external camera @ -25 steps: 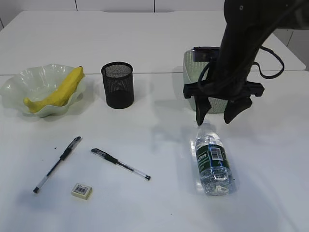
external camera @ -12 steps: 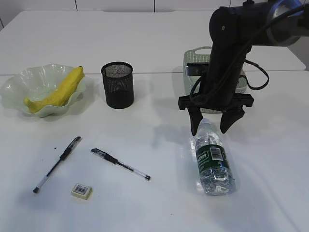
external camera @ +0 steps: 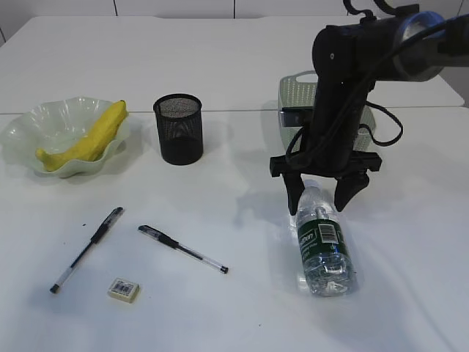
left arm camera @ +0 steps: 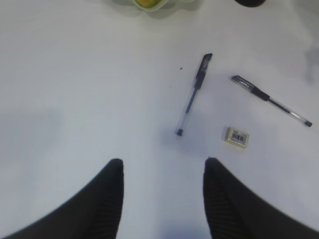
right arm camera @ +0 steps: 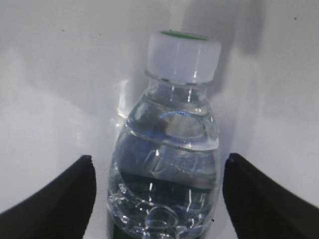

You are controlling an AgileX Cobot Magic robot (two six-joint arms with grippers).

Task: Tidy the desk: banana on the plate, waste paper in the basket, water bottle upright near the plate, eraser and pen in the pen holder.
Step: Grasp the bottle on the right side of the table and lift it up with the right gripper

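Note:
The water bottle (external camera: 322, 242) lies on its side, its white cap pointing away toward the basket (external camera: 297, 92). My right gripper (external camera: 319, 202) is open and straddles the bottle's shoulder (right arm camera: 167, 149), with a gap on each side. The banana (external camera: 88, 136) rests on the pale green plate (external camera: 29, 121). Two pens (external camera: 86, 249) (external camera: 183, 249) and the eraser (external camera: 124, 289) lie on the table in front of the black mesh pen holder (external camera: 179, 128). My left gripper (left arm camera: 162, 167) hovers open over bare table, short of a pen (left arm camera: 193, 94) and the eraser (left arm camera: 235, 135). No waste paper is in view.
The basket stands behind the right arm, partly hidden by it. A seam between two tabletops runs behind the plate and pen holder. The left arm does not appear in the exterior view.
The right arm has come down over the bottle. Its jaws have spread wider and now stand on either side of the bottle's shoulder.

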